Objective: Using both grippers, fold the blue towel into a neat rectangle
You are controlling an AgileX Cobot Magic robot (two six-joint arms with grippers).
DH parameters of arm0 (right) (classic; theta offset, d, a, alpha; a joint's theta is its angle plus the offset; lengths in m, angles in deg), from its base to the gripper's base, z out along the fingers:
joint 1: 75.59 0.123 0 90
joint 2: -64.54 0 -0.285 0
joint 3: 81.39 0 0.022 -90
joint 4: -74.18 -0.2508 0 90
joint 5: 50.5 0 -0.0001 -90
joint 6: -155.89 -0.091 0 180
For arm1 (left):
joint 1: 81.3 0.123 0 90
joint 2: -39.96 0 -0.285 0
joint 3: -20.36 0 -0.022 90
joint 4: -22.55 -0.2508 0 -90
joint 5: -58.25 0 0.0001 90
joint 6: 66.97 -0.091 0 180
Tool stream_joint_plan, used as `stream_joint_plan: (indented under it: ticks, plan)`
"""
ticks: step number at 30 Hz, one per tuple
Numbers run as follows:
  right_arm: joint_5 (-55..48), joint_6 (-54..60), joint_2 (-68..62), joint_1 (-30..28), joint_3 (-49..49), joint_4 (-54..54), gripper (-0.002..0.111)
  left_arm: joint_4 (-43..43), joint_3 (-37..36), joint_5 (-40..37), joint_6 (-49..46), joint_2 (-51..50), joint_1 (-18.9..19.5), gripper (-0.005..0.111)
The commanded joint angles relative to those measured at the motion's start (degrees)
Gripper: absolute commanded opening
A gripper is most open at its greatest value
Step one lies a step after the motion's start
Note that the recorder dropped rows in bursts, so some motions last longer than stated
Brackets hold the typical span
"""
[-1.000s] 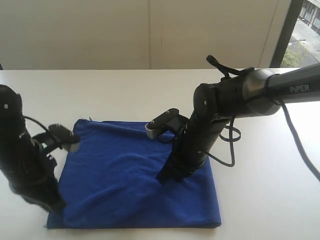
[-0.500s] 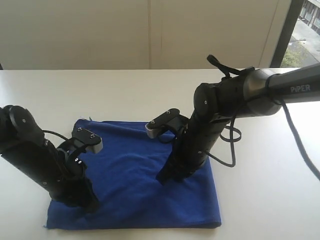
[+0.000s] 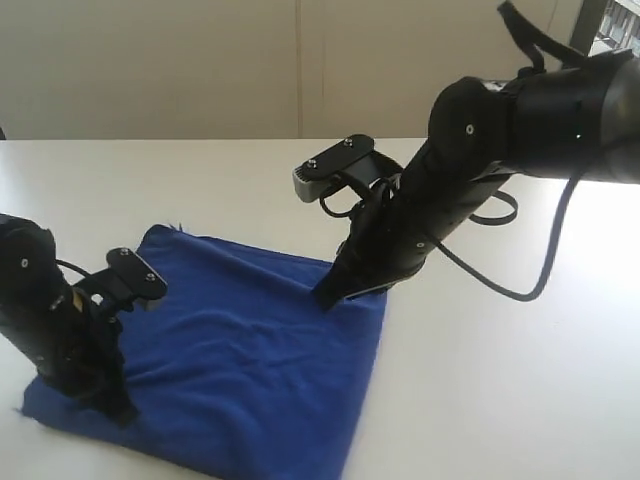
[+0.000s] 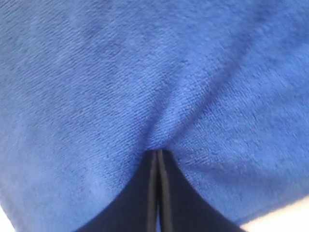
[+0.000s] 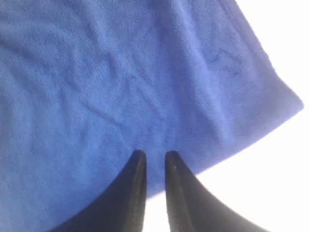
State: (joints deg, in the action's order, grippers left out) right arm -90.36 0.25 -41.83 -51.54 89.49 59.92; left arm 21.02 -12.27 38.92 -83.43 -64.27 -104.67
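Observation:
The blue towel lies flat and skewed on the white table. My left gripper stands on the towel's near left part with its jaws shut. In the left wrist view its tips press into the puckered towel, and I see no fabric between them. My right gripper points down at the towel's far right corner. The right wrist view shows its jaws a narrow gap apart over the towel's edge, with flat cloth and bare table showing through the gap.
Bare white table surrounds the towel on the right and behind. A loose black cable hangs from the right arm above the table. A pale wall runs along the back, and a window sits at the top right.
The towel has slid left and turned, its right side now angled toward the front. The left gripper moved lower; the right gripper moved farther back and now sits near the corner.

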Motion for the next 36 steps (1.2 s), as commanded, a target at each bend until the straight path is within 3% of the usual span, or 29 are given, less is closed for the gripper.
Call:
stream_joint_plan:
  ticks: [1,7,10,12,16,22,27,31,36]
  plan:
    - [-0.5,-0.3,1.2,0.0,-0.2,-0.1,0.015,-15.3,0.2,-1.8,10.8,-2.2,5.4,0.0]
    - [1.1,-0.3,0.3,0.0,-0.2,-0.1,0.015,-13.6,5.7,-7.0,12.2,-1.8,9.0,0.0]
    - [4.0,1.5,-1.7,0.0,-0.2,0.1,0.007,-6.6,7.7,-10.9,10.4,0.6,9.0,0.0]
    - [6.5,1.5,-3.9,0.0,0.2,0.1,0.0,1.5,7.8,-11.1,4.3,3.4,9.0,0.0]
    - [6.4,2.8,-9.8,0.0,4.7,0.1,0.0,9.4,7.2,-12.9,-0.2,8.6,9.0,0.0]
    - [2.7,3.1,-20.5,-0.1,17.7,0.1,0.0,12.3,-0.7,-8.8,1.2,18.3,9.0,0.0]
    - [-0.9,4.0,-29.5,-0.2,27.5,1.2,0.0,17.4,-10.9,-0.7,1.5,26.4,9.0,0.0]
    - [-5.1,3.3,-33.4,-0.8,30.8,2.7,0.0,19.2,-17.3,4.9,1.7,31.3,9.0,0.0]
    - [-7.8,-5.7,-33.9,-2.0,30.7,11.9,0.0,19.7,-19.3,6.3,1.7,34.4,9.0,0.0]
